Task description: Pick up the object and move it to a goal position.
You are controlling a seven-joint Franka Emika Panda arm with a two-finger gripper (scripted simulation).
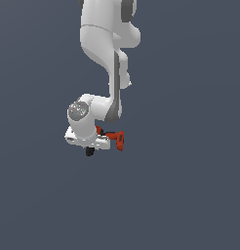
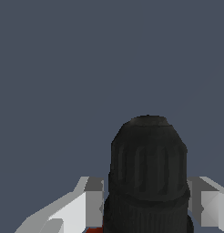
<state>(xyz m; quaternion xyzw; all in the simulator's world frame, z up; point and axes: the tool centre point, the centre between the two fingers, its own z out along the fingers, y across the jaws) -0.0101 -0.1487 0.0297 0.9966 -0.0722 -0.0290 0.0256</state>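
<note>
The object [image 1: 117, 139] is a small orange-red drill-shaped piece with a black rounded end. It hangs under the white arm in the middle of the exterior view. My gripper [image 1: 94, 143] is shut on it, and the orange body sticks out toward the exterior view's right. In the wrist view the object's black ribbed end [image 2: 148, 164] fills the space inside my gripper [image 2: 148, 202]. One grey finger [image 2: 93, 200] presses one side and the other finger [image 2: 202, 200] presses the opposite side. A sliver of orange-red shows at the frame's edge. No goal marker shows in either view.
A plain dark grey-blue surface [image 1: 190, 195] fills both views around the arm. The white arm links [image 1: 105, 44] rise above the gripper to the top of the exterior view.
</note>
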